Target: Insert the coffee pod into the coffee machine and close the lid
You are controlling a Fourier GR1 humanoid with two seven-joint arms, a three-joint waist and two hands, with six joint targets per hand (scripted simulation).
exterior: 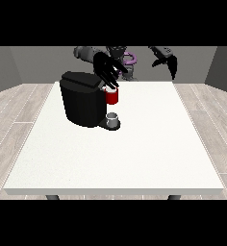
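A black coffee machine [81, 103] stands on the white table [134, 149] at the left of centre. Its lid [81, 79] is raised open. A red pod holder [112, 97] sticks out at the machine's front right, above a small grey cup [113, 118] on the drip base. The hand at the view's left [106, 69] hovers by the lid and over the red holder, fingers spread and pointing down. No coffee pod is visible on its own. The hand at the view's right [166, 61] hangs raised beyond the table's far edge, fingers relaxed.
The robot's torso [120, 57] stands behind the table's far edge. Bare white table surface stretches to the right of the machine and towards the near edge [115, 191]. Wooden floor surrounds the table.
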